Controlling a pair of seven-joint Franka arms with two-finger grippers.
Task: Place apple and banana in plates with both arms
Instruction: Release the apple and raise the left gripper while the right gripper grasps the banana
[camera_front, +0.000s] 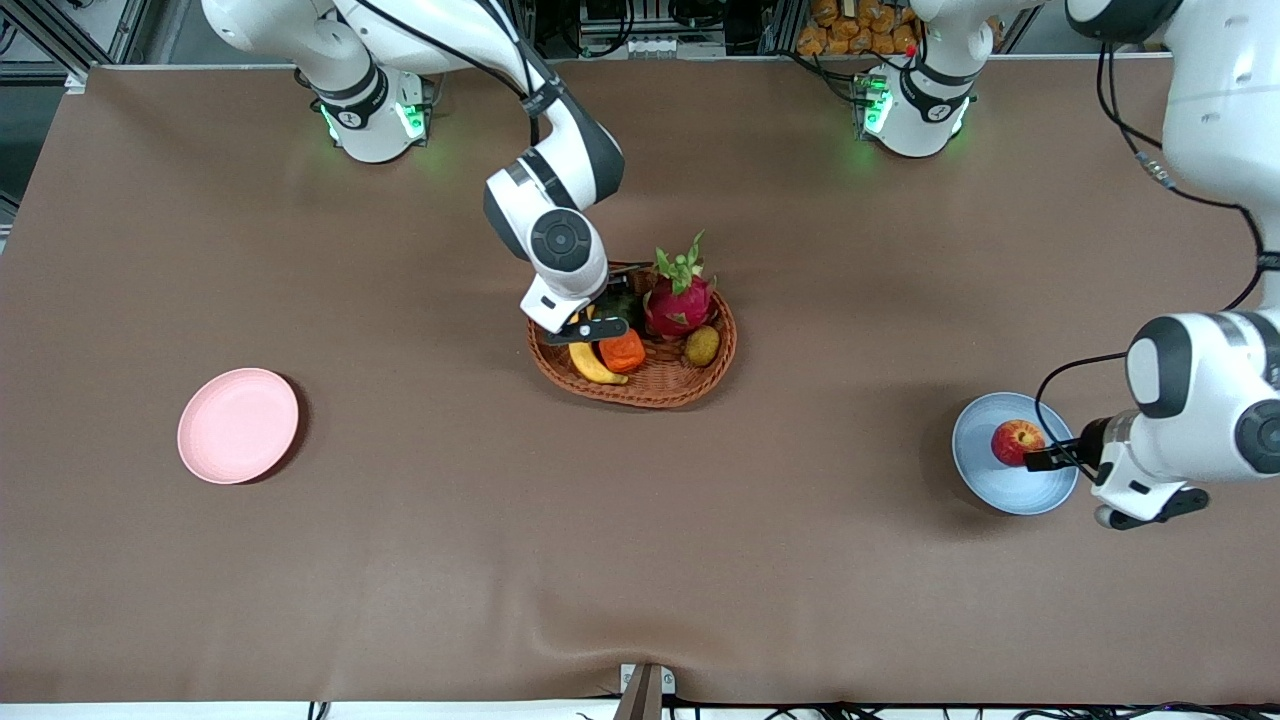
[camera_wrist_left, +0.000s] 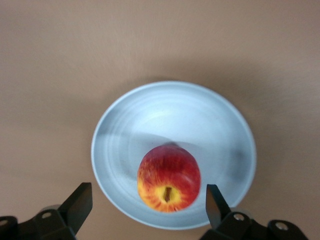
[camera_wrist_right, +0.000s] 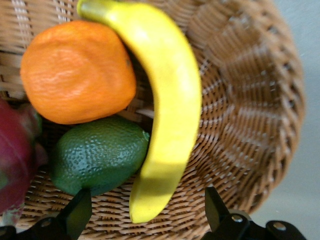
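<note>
Brown cloth covers the counter, with both arm bases along its top edge in the front view. Wicker basket sits mid-counter; pink plate toward the right arm's end, blue plate toward the left arm's end, both nearer the front camera than the basket.

Apple lies in the blue plate, off-centre, stem dimple facing the left wrist camera. Left gripper hangs well above the blue plate and the apple. Left wrist view: jaws wide open, one black finger on each side of the apple, neither touching it; apple rests on the plate by itself.

Banana is in the basket, against the rim on the side toward the right arm's end, touching the lumpy orange fruit. Right gripper is over the basket, above the banana. Right wrist view: jaws open, fingers spread either side of the banana's lower end, no contact visible. Banana curves across the wicker wall, with the orange fruit and a green avocado pressed against its inner curve.

Also in the basket: pink dragon fruit and a small brownish-green fruit. Pink plate holds nothing.
</note>
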